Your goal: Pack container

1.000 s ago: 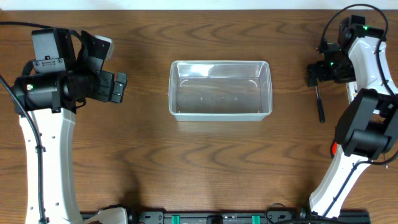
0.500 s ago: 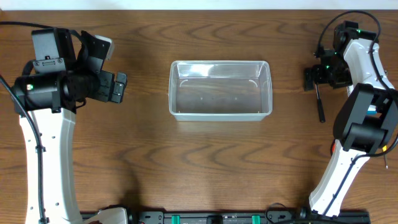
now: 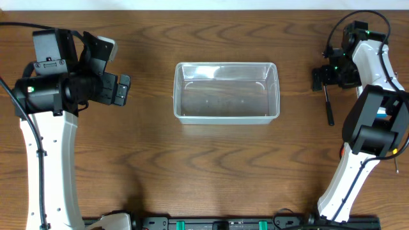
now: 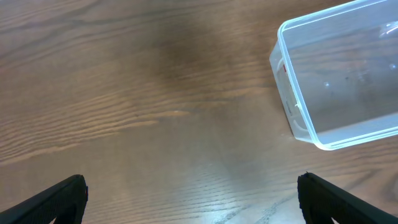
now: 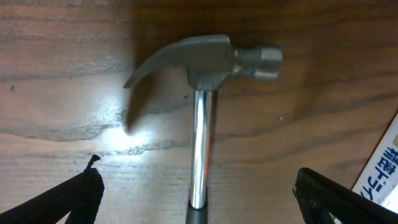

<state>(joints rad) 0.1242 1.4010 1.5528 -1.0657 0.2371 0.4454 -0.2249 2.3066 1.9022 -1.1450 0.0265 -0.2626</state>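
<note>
step in hand: the right gripper (image 3: 324, 78) is lining up over the claw hammer (image 5: 200, 137), judging by the wrist view, for a first pick.
right gripper state: its fingers are standing wide apart, one on either side of the chrome shaft, gripping nothing.
left gripper state: the left gripper (image 3: 123, 89) is hovering with its fingers apart, holding nothing.
doing it well: the gripper is probably best coming straight down and closing across the shaft just below the head, where the weight is sitting; a grip far down the handle is likely risking a droop. the chrome is looking slick, so a firm, centred squeeze is advisable.
watch out: a blue-and-white box (image 5: 380, 168) is lying near, at 4 o'clock of the hammer head in the wrist view.
container place: the clear container (image 3: 227, 96) is sitting empty at the middle of the wooden table (image 3: 211, 166).
container from grippers: it is lying at 9 o'clock of the right gripper, well apart, and at 3 o'clock of the left gripper.
</note>
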